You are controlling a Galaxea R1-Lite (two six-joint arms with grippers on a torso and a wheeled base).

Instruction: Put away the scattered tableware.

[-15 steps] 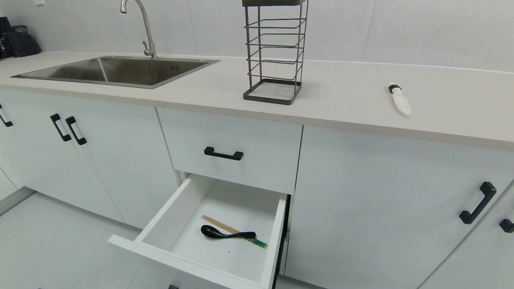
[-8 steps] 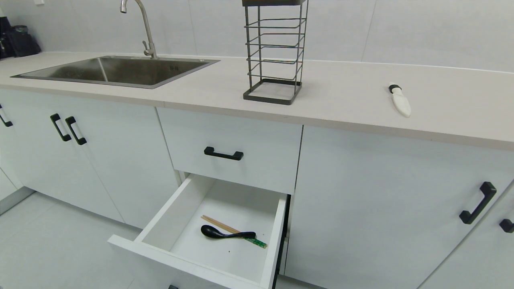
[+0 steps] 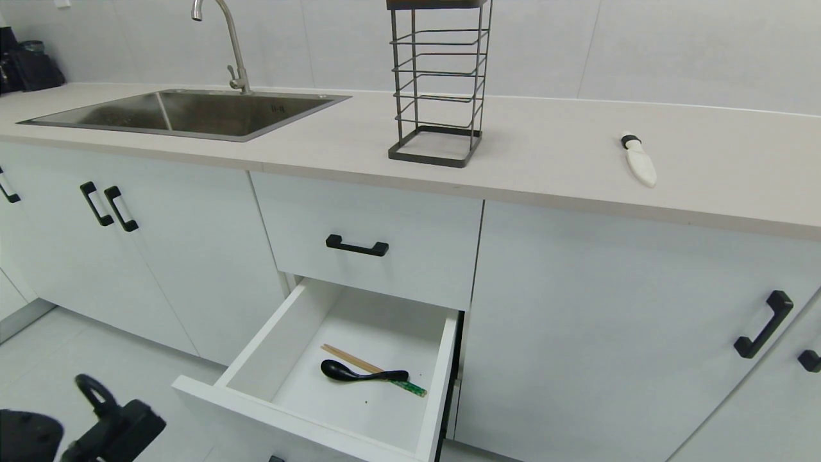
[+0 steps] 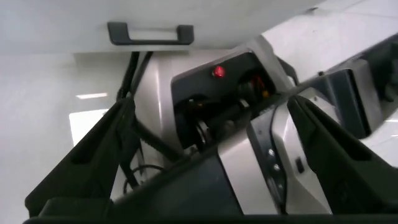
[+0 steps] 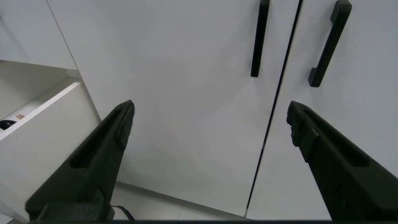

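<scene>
A black spoon (image 3: 359, 373) lies across a pair of wooden chopsticks (image 3: 349, 358) inside the open white drawer (image 3: 256, 346) under the counter. A white utensil with a black band (image 3: 639, 162) lies on the counter (image 3: 551, 160) at the right. Part of my left arm (image 3: 102, 427) is low at the left, beside the drawer front. My left gripper (image 4: 208, 106) is open with nothing in it, and a black handle (image 4: 149, 32) lies beyond it. My right gripper (image 5: 210, 109) is open and empty, facing white cabinet doors beside the drawer's side (image 5: 43, 118).
A black wire rack (image 3: 439, 83) stands mid-counter. A steel sink (image 3: 186, 112) with a tap (image 3: 224, 38) sits at the left. A shut drawer with a black handle (image 3: 356, 246) is above the open one. Two black door handles (image 5: 295, 40) are ahead of the right gripper.
My left arm has come into the head view at the bottom left. The spoon, chopsticks and white utensil have not moved.
</scene>
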